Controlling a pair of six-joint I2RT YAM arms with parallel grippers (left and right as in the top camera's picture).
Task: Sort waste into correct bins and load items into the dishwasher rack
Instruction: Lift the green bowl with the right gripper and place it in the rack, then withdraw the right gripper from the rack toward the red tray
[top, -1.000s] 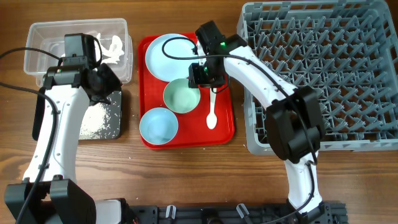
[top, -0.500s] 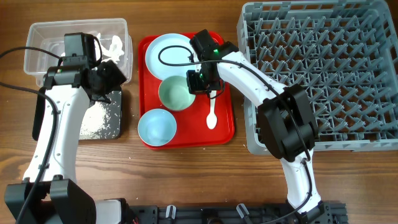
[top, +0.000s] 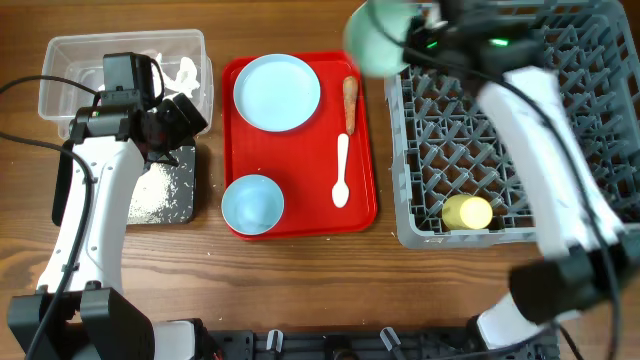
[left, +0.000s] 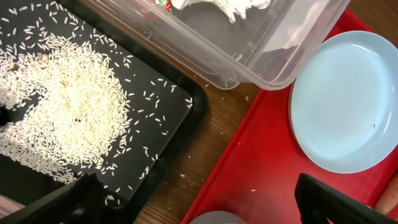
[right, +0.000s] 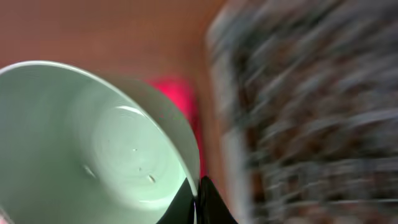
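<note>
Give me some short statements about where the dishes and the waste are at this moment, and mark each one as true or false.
1. The pale green bowl sits on the red tray. False: the right gripper holds it by the rim, in the air near a corner of the dishwasher rack.
2. The small yellow cup lies in the dishwasher rack. True.
3. The white plastic spoon is in the rack. False: it lies on the red tray.
4. White rice grains lie in the black tray. True.
5. The orange-brown stick is in the clear tub. False: it lies on the red tray, beside the pale blue plate.
</note>
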